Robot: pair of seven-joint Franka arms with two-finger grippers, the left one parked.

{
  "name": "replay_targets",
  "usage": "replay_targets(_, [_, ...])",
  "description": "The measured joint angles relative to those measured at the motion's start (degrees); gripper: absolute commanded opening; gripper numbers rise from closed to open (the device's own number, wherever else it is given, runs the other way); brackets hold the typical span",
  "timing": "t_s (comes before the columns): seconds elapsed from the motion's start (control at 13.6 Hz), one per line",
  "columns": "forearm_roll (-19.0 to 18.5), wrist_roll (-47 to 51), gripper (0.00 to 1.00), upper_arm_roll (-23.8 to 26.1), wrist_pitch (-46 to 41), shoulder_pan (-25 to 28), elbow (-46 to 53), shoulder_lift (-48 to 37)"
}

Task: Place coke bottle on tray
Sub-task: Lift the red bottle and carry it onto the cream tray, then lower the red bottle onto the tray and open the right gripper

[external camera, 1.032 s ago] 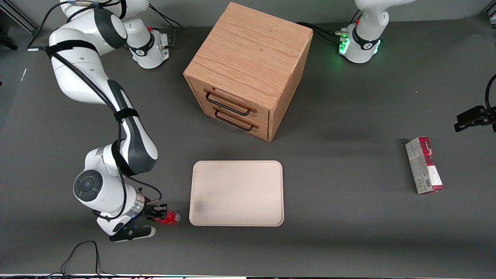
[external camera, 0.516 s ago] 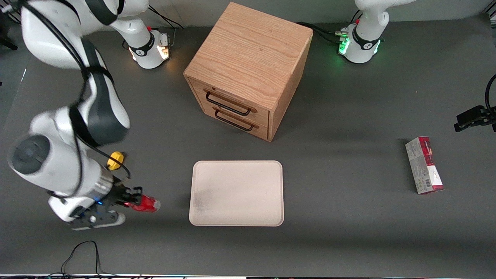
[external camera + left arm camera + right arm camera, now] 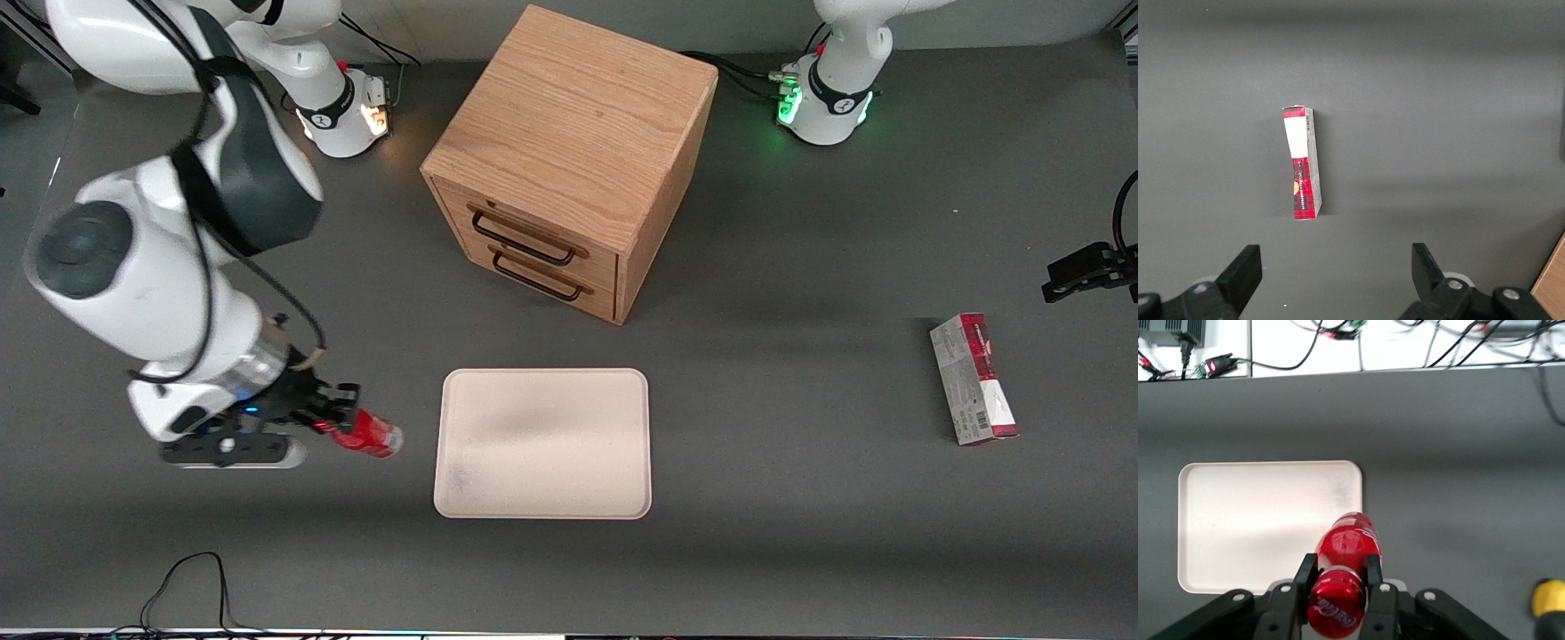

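My gripper (image 3: 342,416) is shut on the coke bottle (image 3: 371,436), a small red bottle held tilted above the table. It hangs beside the tray (image 3: 542,443), off the short edge toward the working arm's end. The tray is cream, flat and bare, with a faint grey smudge. In the right wrist view the gripper (image 3: 1338,572) clamps the bottle (image 3: 1350,547) just below its red cap, with a black finger (image 3: 1306,572) on each side. The bottle's base points toward the tray (image 3: 1251,520) at the middle of its short edge.
A wooden drawer cabinet (image 3: 569,160) stands farther from the front camera than the tray. A red and grey-white carton (image 3: 973,380) lies toward the parked arm's end, also in the left wrist view (image 3: 1303,163). A small yellow rounded object (image 3: 1548,601) lies beside the gripper.
The gripper lifted the bottle off the table and stayed beside the tray. It has since moved farther from the front camera. The arm now hides the yellow object.
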Motion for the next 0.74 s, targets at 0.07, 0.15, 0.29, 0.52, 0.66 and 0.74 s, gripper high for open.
replay_targets(0.07, [-0.9,1.8,0.00,0.7,1.9,0.7,-1.6,0.5])
replay_targets(0.15, [-1.7,3.3,0.00,1.4,3.9,1.2,-3.2,1.0])
replay_targets(0.29, [-2.1,4.2,0.00,1.7,7.8,1.3,-5.7,2.4])
replay_targets(0.52, [-2.7,4.2,0.00,1.7,14.8,1.0,-8.7,5.5])
replay_targets(0.66, [-3.1,4.2,0.00,1.7,18.8,0.9,-10.7,7.4])
replay_targets(0.74, [-3.2,4.2,0.00,1.7,20.2,0.8,-11.2,8.2])
